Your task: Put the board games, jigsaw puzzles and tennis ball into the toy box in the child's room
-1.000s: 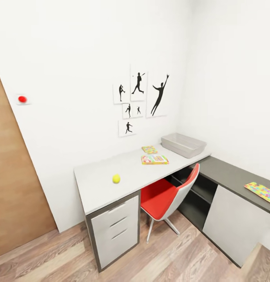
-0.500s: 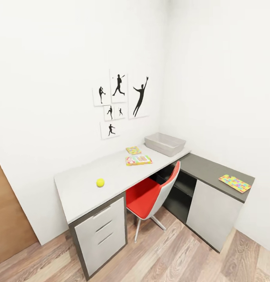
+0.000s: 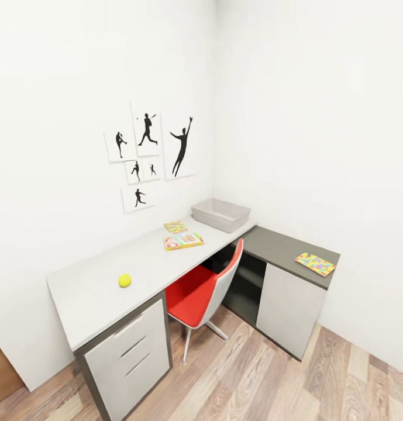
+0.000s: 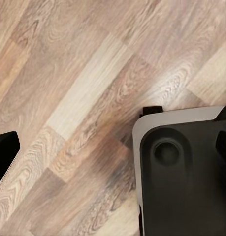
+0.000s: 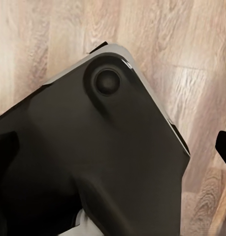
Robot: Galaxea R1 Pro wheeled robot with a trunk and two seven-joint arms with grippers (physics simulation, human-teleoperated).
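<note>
Toys lie spread over the L-shaped desk in my head view, and I take them from nearest to farthest. Closest, low in the left half of the frame, the small yellow-green tennis ball sits alone on the long pale grey table top, above the white drawers. A red and white swivel chair is tucked under the table at centre frame. To the right, one multicolour jigsaw puzzle sheet lies flat on the lower dark grey side section, near its outer end. Farther along the pale top, a flat board game box with red-yellow edging lies just in front of a second small jigsaw puzzle sheet. Beyond them, in the corner, the shallow light grey toy box rests on the table, apart from the toys. Black baseball silhouette pictures hang on the white wall at upper left.

Both wrist views look down on wood-plank floor and my dark base. Dark tips show at the frame edges, so whether my grippers are parted or closed I cannot tell.
</note>
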